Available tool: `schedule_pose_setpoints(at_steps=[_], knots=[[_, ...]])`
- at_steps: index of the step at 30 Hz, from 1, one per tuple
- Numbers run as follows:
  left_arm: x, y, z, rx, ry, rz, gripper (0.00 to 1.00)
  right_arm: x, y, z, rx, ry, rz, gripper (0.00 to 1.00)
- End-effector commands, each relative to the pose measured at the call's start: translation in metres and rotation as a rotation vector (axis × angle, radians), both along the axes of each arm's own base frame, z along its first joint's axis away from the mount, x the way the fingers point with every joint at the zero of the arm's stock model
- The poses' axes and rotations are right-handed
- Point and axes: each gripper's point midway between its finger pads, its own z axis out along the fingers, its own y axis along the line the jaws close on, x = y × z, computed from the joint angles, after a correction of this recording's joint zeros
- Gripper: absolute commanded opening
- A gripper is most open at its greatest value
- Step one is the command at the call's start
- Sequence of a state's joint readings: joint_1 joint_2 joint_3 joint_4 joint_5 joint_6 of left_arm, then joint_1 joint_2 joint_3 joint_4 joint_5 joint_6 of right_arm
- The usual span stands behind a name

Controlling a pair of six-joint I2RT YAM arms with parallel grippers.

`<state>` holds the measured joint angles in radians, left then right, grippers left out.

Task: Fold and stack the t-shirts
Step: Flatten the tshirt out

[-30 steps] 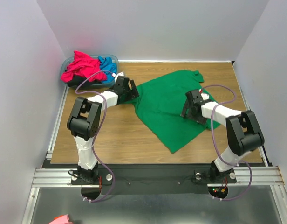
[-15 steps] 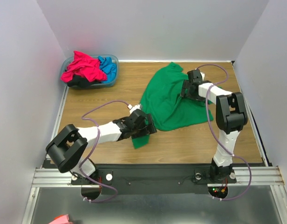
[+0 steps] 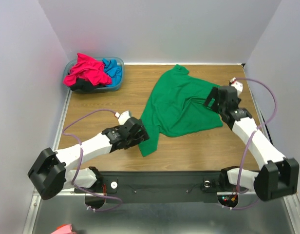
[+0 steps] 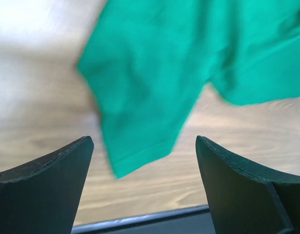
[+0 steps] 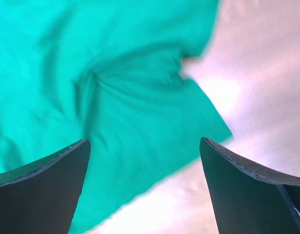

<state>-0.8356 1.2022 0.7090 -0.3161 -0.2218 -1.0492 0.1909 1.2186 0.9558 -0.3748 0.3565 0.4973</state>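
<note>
Green t-shirt [image 3: 181,105] lies rumpled on the table [image 3: 111,100], centre-right. Collar end is toward the far edge, and a narrow flap trails toward the near edge. L gripper [image 3: 141,134] sits at that flap, jaws spread, nothing held. R gripper [image 3: 212,100] is at the shirt's right side, likewise spread w/ nothing in it. Step prob. = spreading flat, pre-fold. Next: each needs to pinch a hem & pull apart. Bare wood to the left gives room; table's right edge & wall are close to the R arm. Pink shirt [image 3: 86,68] & blue shirt [image 3: 112,68] sit in the basin [image 3: 71,63], far-left corner, side by side.
</note>
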Motion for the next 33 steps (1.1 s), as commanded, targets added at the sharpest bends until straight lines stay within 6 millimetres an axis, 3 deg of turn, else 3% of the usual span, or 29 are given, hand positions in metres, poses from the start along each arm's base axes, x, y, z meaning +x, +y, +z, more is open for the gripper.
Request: schedule_pose_setpoints(at_steps=[1, 4, 11, 14, 17, 18, 21, 24, 29, 33], knots=[[-0.032, 0.011, -0.027, -0.034, 0.105, 0.015, 0.98, -0.034, -0.005, -0.030, 0.069, 0.035, -0.076, 1.00], [-0.040, 0.003, -0.036, -0.033, 0.129, -0.004, 0.98, -0.045, -0.004, -0.034, 0.092, 0.029, -0.075, 1.00], [-0.046, -0.019, -0.051, 0.027, 0.187, -0.063, 0.80, -0.055, -0.008, -0.043, 0.069, 0.070, -0.079, 1.00], [-0.056, -0.020, -0.062, 0.056, 0.228, -0.059, 0.70, -0.059, -0.015, -0.047, 0.048, 0.087, -0.116, 1.00], [-0.056, -0.020, -0.071, 0.089, 0.246, -0.048, 0.52, -0.064, -0.021, -0.050, 0.043, 0.098, -0.161, 1.00], [-0.056, -0.022, -0.072, 0.097, 0.244, -0.056, 0.34, -0.065, -0.023, -0.050, 0.037, 0.098, -0.177, 1.00], [-0.053, -0.027, -0.077, 0.127, 0.244, -0.076, 0.00, -0.065, -0.027, -0.048, 0.030, 0.096, -0.197, 1.00], [-0.045, -0.023, -0.073, 0.155, 0.212, -0.049, 0.00, -0.068, -0.034, -0.048, 0.000, 0.112, -0.231, 1.00], [-0.023, 0.002, -0.043, 0.200, 0.078, 0.074, 0.00, -0.071, -0.050, -0.055, -0.029, 0.156, -0.269, 1.00], [-0.011, 0.023, -0.031, 0.210, 0.019, 0.132, 0.00, -0.070, -0.062, -0.074, 0.053, 0.233, -0.298, 1.00]])
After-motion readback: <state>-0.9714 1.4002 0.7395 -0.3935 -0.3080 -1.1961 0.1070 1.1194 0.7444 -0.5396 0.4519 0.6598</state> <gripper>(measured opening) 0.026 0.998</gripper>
